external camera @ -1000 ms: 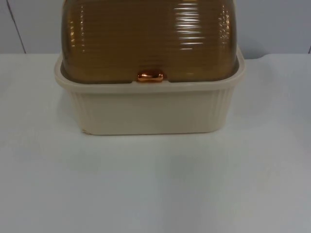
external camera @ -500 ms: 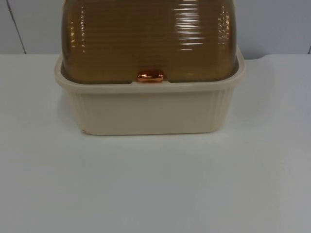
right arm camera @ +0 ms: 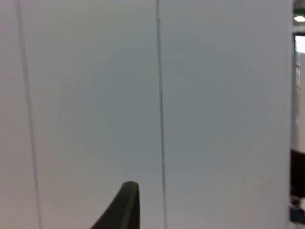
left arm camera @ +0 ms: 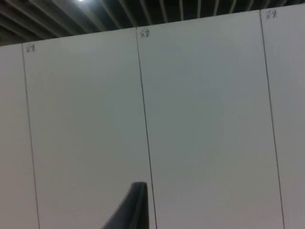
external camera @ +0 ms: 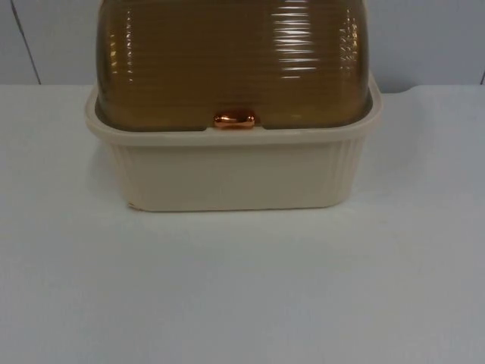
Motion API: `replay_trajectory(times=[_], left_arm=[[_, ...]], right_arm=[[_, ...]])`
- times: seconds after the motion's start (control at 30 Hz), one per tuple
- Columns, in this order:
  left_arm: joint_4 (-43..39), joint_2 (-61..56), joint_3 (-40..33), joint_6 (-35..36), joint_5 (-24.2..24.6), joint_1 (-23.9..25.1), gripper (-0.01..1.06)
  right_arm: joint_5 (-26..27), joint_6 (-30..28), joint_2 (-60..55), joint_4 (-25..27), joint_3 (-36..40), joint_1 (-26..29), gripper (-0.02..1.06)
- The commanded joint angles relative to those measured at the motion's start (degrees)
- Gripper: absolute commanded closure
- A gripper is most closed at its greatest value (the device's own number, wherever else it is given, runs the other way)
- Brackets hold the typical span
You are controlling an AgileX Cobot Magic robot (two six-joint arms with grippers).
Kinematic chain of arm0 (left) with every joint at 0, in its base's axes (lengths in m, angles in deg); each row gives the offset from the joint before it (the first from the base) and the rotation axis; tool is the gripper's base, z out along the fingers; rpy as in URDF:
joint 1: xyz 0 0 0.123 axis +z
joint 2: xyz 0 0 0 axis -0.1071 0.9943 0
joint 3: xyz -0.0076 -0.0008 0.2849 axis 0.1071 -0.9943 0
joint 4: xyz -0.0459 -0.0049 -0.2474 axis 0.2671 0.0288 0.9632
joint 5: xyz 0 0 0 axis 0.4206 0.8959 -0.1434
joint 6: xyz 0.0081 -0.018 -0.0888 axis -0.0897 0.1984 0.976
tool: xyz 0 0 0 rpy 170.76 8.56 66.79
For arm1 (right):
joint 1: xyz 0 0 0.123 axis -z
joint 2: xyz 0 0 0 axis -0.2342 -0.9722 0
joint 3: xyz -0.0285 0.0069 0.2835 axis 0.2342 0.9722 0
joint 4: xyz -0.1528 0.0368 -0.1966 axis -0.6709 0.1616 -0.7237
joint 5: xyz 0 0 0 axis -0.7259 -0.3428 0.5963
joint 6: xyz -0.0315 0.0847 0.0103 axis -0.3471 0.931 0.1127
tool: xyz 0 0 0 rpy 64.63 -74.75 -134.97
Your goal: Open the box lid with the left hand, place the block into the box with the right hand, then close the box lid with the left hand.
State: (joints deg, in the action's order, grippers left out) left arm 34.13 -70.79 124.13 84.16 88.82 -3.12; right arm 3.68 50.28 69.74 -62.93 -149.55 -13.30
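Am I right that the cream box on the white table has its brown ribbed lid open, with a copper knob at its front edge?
Not quite: the top view shows the brown ribbed lid shut on the cream box. The copper knob and white table are as you say.

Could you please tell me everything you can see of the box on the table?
The box has a cream, plastic-looking base with a flared rim, fine vertical ribs on its front and rounded corners. A domed, translucent amber-brown lid with horizontal ridges sits closed in the rim, and a small shiny copper-coloured knob stands at the middle of its front edge. The box stands upright on the white table, towards the back near the grey partition wall. Nothing else touches it, and the lid's top runs out of view.
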Motion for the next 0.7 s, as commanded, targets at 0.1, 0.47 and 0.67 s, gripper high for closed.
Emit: replay_trajectory(times=[0.1, 0.47, 0.67], left_arm=[[-0.38, -4.39, 2.00, 0.80, 3.95, -0.28, 0.01], [0.57, -9.89, -8.94, 0.72, 3.95, -0.66, 0.01], [0.14, -9.89, -15.49, 0.72, 3.95, -1.99, 0.01]], right_arm=[[-1.21, -2.36, 5.56, 2.48, -0.82, -0.94, -0.01], [-1.21, -5.77, 6.58, 9.57, 3.05, -0.45, -0.01], [-1.21, -5.01, 6.58, 3.98, 8.46, -2.27, -0.01]])
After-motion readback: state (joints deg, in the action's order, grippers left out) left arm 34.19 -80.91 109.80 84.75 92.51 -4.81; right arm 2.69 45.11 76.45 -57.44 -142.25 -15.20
